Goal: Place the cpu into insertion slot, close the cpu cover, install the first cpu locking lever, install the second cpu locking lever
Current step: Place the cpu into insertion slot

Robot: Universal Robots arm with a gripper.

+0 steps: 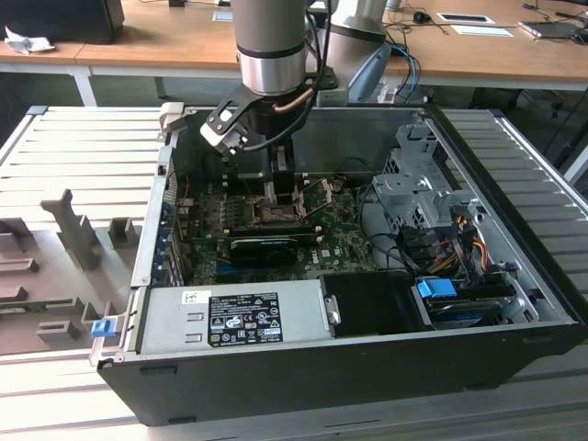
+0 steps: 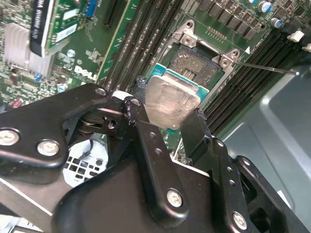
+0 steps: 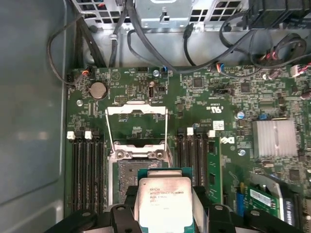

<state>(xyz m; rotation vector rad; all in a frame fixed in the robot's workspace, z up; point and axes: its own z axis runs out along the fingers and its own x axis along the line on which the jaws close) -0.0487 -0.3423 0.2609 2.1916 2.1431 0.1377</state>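
Black metal gripper, jointed links with bright screw heads, jaws clamped on opposite edges of the cpu. The cpu is a small flat square with a pale silver-grey metal lid. Its finish is dull and smeared in the second wrist view. A thin teal-green substrate rim shows around the lid. In the first wrist view the cpu carries dark print on top and sits between the gripper fingers. It is held just over the open socket, not seated. The socket is a square recess with a fine grainy contact field and bright metal corner brackets. The cpu cover, a thin shiny frame with a large square window, is swung open beyond the socket. Around it lie the green motherboard, long black memory slots and a ribbed silver heatsink. In the exterior view the gripper is down inside the black computer case.
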